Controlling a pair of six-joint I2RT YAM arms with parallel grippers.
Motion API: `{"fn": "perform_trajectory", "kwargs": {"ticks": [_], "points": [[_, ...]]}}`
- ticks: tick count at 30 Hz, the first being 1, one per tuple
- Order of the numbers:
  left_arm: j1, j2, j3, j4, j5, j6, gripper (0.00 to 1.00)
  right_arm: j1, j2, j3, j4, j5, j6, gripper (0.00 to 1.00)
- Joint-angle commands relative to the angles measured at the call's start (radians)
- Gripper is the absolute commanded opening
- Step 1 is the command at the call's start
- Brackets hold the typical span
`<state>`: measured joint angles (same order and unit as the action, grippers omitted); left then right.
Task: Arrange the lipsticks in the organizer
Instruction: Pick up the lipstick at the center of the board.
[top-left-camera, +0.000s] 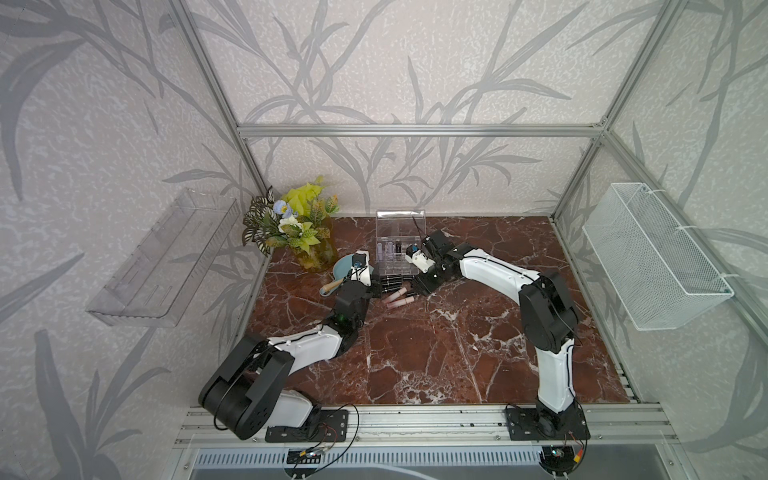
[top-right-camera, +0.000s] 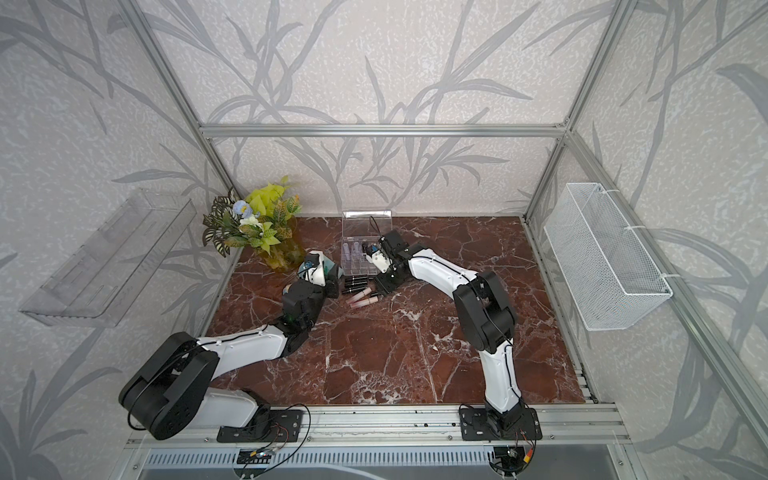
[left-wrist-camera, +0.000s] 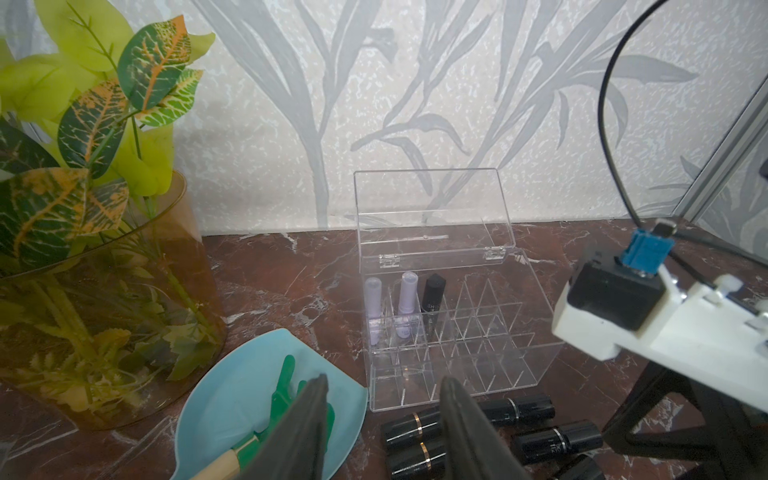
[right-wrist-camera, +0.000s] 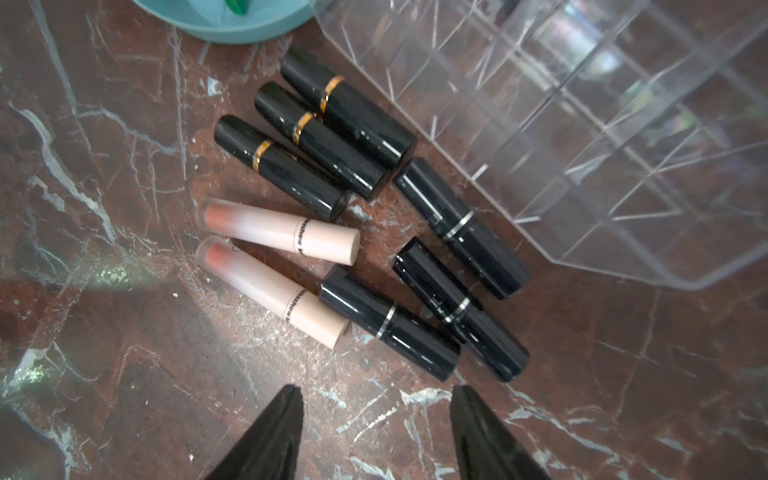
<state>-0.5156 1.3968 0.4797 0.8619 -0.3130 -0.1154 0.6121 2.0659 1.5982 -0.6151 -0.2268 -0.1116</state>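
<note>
The clear organizer (top-left-camera: 399, 249) (left-wrist-camera: 440, 345) stands at the back of the marble top with its lid up. In its back row stand two lavender lipsticks (left-wrist-camera: 406, 307) and one black lipstick (left-wrist-camera: 433, 299). Several black lipsticks (right-wrist-camera: 332, 137) (top-left-camera: 390, 283) and two pink lipsticks (right-wrist-camera: 282, 232) (top-left-camera: 400, 296) lie flat in front of it. My left gripper (left-wrist-camera: 384, 380) (top-left-camera: 376, 286) is open and empty at the left end of the black tubes. At their right end my right gripper (right-wrist-camera: 376, 388) (top-left-camera: 417, 286) is also open and holds nothing, its tips just short of the nearest black tubes.
A light blue dish (left-wrist-camera: 232, 395) holding a green rake (left-wrist-camera: 286, 382) sits to the left of the organizer, under my left gripper's finger. A glass vase of leaves (top-left-camera: 309, 245) stands in the back left corner. On the side walls hang a clear tray (top-left-camera: 162, 257) and a wire basket (top-left-camera: 652, 253).
</note>
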Motion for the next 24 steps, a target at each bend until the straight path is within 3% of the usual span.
{"fn": "perform_trajectory", "kwargs": {"ticks": [1, 24], "points": [[0.004, -0.013, -0.004, 0.03, 0.006, -0.014, 0.46, 0.012, 0.038, 0.044, -0.036, -0.026, -0.019, 0.6], [0.005, -0.018, -0.007, 0.032, 0.017, -0.019, 0.46, 0.014, 0.143, 0.116, -0.075, -0.002, -0.037, 0.61]]}}
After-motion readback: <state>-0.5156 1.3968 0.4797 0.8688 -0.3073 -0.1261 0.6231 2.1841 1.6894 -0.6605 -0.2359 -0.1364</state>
